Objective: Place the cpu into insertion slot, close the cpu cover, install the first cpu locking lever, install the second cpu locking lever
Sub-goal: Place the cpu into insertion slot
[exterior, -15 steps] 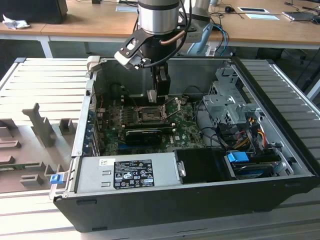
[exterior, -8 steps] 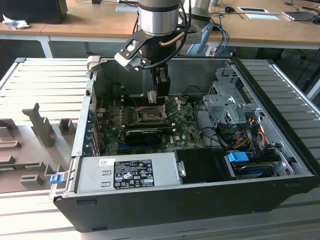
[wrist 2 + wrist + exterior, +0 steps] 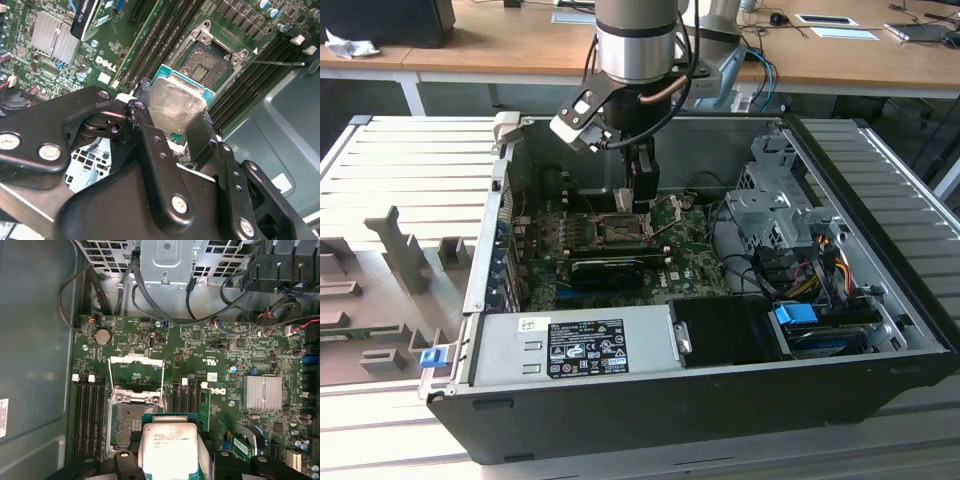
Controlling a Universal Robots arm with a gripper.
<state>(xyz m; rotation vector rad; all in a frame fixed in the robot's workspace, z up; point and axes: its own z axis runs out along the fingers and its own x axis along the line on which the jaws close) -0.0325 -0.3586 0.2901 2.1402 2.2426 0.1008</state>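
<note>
My gripper (image 3: 172, 114) is shut on the cpu (image 3: 175, 102), a pale silver square chip on a green carrier edge, pinched between two black fingers (image 3: 144, 117). The chip hangs tilted a little above the motherboard, beside and partly over the insertion slot (image 3: 207, 67), whose dark pin grid lies bare. In the first wrist view the cpu (image 3: 170, 447) overlaps one corner of the insertion slot (image 3: 125, 422). The cpu cover (image 3: 136, 371) is swung open beyond the socket, with thin lever rods raised at its sides. In the exterior view the gripper (image 3: 638, 200) hovers just over the insertion slot (image 3: 618, 230) inside the open case.
Long black memory slots (image 3: 87, 415) flank the socket on both sides. A black graphics card (image 3: 610, 268) lies just in front of the socket, and a power supply (image 3: 590, 345) fills the case front. A metal drive cage (image 3: 775, 210) with cables stands at the exterior view's right.
</note>
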